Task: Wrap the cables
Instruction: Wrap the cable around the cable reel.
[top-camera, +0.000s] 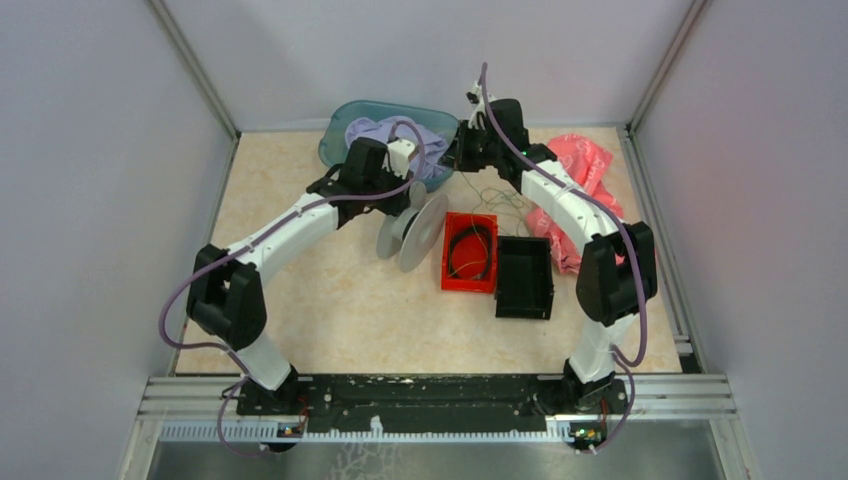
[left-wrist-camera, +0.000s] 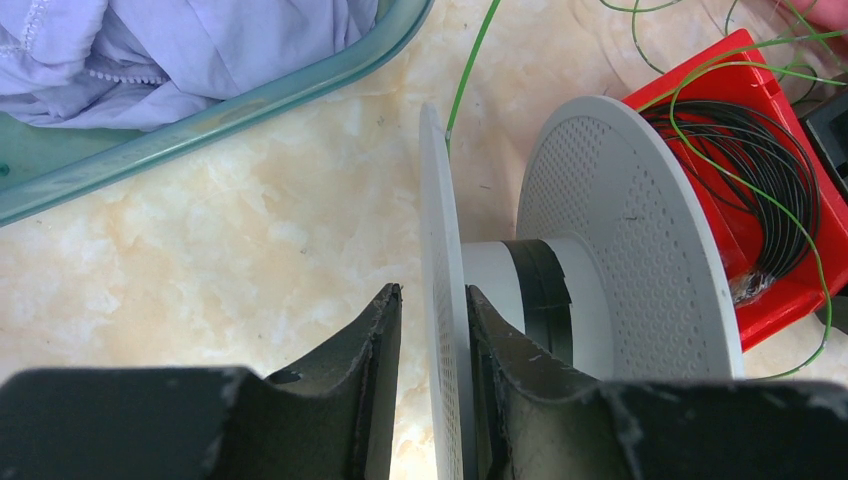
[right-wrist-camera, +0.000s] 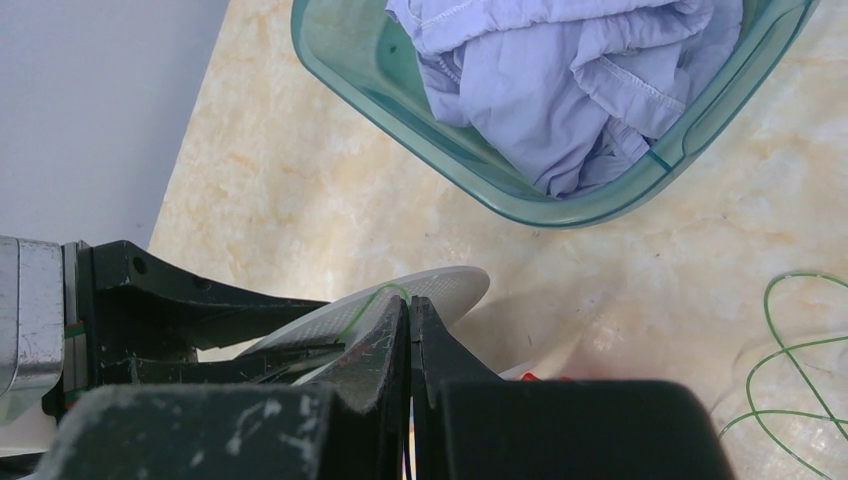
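You've barely begun: the spool (left-wrist-camera: 620, 250) carries only a black band on its core, no coloured strand. The cables (left-wrist-camera: 470, 70) lie loose beyond the spool, spilling over the red bin (left-wrist-camera: 740, 55) just to the right of it.

Your left claw (left-wrist-camera: 432, 295) straddles the spool's near flange with a sliver of gap, not clamped. Your right claw (right-wrist-camera: 408, 305) is pressed together, with a green strand seemingly pinched.

The teal basin (left-wrist-camera: 250, 100) sits near the spool. I'd expect snags at the bin.

Shells white on left arm (top-camera: 290, 225) and right arm (top-camera: 565, 205), joint housings black and blocky. Thick purple cable (top-camera: 172, 300) loops along each, running back from the pincer toward the base (top-camera: 265, 395). Fingers of left pincer (left-wrist-camera: 432, 295) and right pincer (right-wrist-camera: 410, 305): matte black, tapered, edges scuffed with whitish flecks.
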